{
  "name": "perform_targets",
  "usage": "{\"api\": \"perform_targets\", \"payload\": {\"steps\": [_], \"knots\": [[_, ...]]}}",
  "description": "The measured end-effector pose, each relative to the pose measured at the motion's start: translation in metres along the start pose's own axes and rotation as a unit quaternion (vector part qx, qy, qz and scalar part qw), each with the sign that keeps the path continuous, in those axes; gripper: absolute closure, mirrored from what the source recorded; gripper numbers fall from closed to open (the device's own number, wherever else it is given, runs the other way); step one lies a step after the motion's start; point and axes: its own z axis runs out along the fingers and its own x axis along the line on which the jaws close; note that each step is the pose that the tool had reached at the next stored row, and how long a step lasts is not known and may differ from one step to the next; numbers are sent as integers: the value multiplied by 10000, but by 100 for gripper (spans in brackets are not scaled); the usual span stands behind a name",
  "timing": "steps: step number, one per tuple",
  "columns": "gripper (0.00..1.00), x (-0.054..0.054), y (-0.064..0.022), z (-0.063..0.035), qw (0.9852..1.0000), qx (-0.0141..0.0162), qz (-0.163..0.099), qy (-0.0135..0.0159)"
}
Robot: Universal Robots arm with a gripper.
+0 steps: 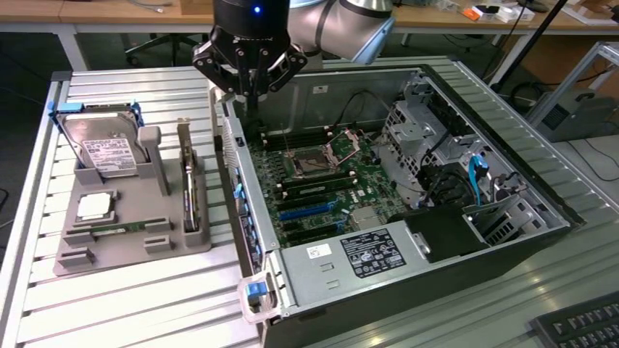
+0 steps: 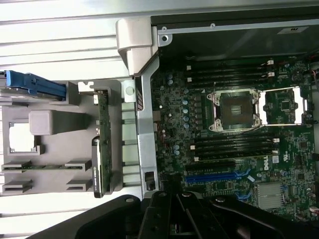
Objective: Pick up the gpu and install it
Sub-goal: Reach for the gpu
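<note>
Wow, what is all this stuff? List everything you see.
gpu: one, dark, on edge in the holder, nearest the case.
holder: one, grey, exterior view's left.
hard drive: one, silver, blue frame, upright in the holder.
processor chip: one, silver, flat in the holder.
RAM stick: one, green, on edge in the holder.
computer case: one, black-grey, open, beside the holder.
motherboard: one, green, inside the case.
power supply: one, silver, in the case.
keyboard: one, black, exterior view's lower right.
table: one, pale slatted metal, underneath.
gripper: one, black, shut, empty, above the case's wall.
</note>
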Motion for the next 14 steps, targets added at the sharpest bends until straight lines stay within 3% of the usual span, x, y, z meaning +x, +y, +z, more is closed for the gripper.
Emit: {"api": "perform_targets", "payload": {"steps": [14], "knots": [[89, 70, -5, 1, 10000, 0, 0, 0]]}}
